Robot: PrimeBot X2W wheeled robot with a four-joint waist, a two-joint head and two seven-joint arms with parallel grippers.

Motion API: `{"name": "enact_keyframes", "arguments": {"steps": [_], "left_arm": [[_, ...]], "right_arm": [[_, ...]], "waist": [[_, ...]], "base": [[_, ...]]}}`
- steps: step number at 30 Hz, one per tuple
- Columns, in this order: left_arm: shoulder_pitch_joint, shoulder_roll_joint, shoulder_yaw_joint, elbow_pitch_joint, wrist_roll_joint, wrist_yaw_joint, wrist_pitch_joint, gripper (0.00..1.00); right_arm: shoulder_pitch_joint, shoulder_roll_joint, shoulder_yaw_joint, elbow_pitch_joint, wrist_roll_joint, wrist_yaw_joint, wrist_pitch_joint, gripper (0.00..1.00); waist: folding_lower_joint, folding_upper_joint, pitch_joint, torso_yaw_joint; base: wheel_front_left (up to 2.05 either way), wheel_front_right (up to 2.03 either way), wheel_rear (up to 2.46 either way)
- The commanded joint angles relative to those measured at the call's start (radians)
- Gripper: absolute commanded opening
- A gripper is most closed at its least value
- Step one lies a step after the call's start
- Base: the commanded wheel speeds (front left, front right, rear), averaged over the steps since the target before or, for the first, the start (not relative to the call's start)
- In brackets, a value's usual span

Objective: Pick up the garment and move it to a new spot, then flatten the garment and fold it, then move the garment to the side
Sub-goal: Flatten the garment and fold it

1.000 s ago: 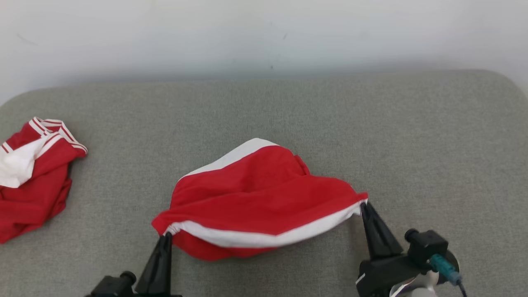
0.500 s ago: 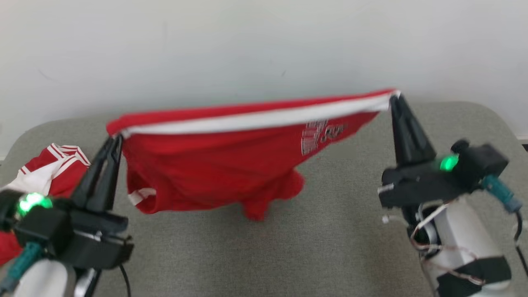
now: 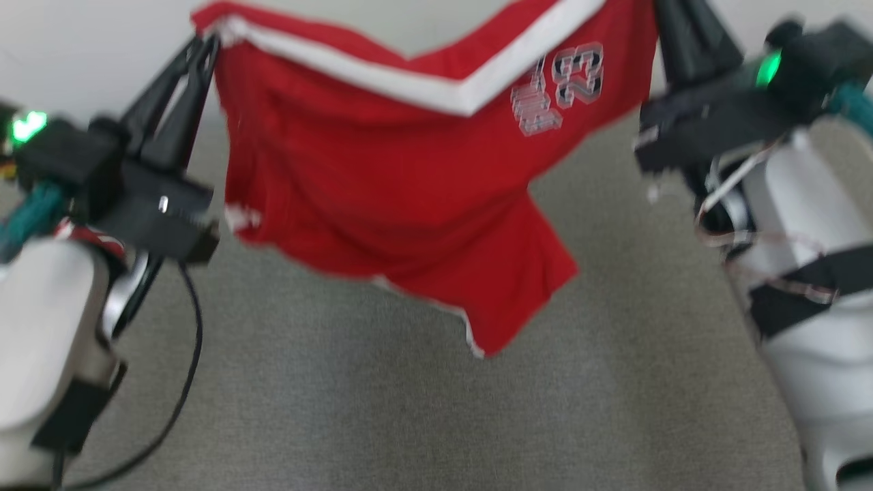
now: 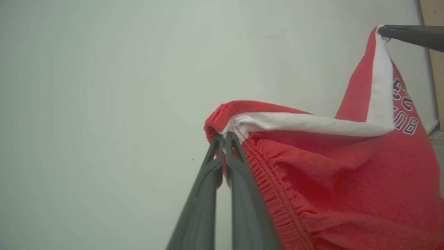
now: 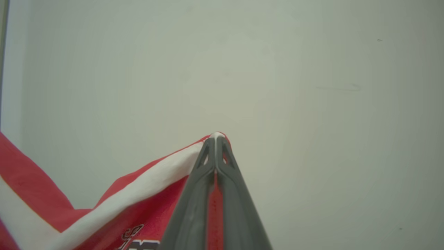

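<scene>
A red knit garment (image 3: 382, 184) with a broad white band and black, white-outlined lettering hangs in the air, stretched between two tools, clear of the grey fabric surface (image 3: 341, 409) below. The left tool (image 3: 203, 46) is clamped on the gathered corner at one end of the band. The right tool (image 3: 672, 17) is clamped on the other end, its tips cut off by the head view's top edge (its wrist view shows them pinching cloth). One garment is held, by two tools. A sliver of red-and-white cloth (image 3: 85, 232) behind the left arm is too hidden and blurred to identify.
</scene>
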Motion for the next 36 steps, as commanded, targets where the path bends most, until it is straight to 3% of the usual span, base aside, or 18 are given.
{"name": "enact_keyframes", "arguments": {"steps": [1,7,12,18,24,31,36], "left_arm": [[-0.056,-0.014,-0.011,0.025,0.006,0.002,-0.006,0.00],[-0.373,-0.067,-0.049,0.214,0.059,0.002,-0.037,0.00],[-0.602,-0.100,-0.052,0.352,0.109,0.006,-0.077,0.00],[-0.700,-0.130,-0.049,0.443,0.121,0.005,-0.097,0.00],[-0.567,-0.163,-0.016,0.446,0.094,0.004,-0.100,0.00],[-0.223,-0.229,0.021,0.400,0.007,0.003,-0.100,0.00],[0.013,-0.253,0.031,0.386,-0.035,0.002,-0.100,0.00]], "right_arm": [[-0.047,-0.007,0.002,0.027,-0.007,-0.003,-0.007,0.00],[-0.347,-0.033,-0.003,0.175,-0.086,-0.003,-0.032,0.00],[-0.549,-0.043,-0.118,0.288,-0.151,-0.003,-0.043,0.00],[-0.614,-0.031,-0.198,0.297,-0.201,-0.003,-0.042,0.00],[-0.463,-0.013,-0.155,0.240,-0.156,-0.003,-0.042,0.00],[-0.076,-0.053,-0.067,0.084,-0.013,-0.003,-0.042,0.00],[0.179,-0.055,-0.074,0.026,0.062,-0.003,-0.043,0.00]], "waist": [[-0.0001,-0.0001,0.177,-0.014],[-0.0001,-0.0001,0.344,-0.025],[-0.0001,-0.0001,0.399,-0.038],[-0.0001,-0.0001,0.426,-0.048],[-0.0001,-0.0001,0.445,-0.061],[-0.0001,-0.0001,0.388,-0.057],[-0.0001,-0.0001,0.302,-0.060]], "base": [[0.00,0.00,0.00],[0.00,0.00,0.00],[0.00,0.00,0.00],[0.00,0.00,0.00],[0.00,0.00,0.00],[0.00,0.00,0.00],[0.00,0.00,0.00]]}}
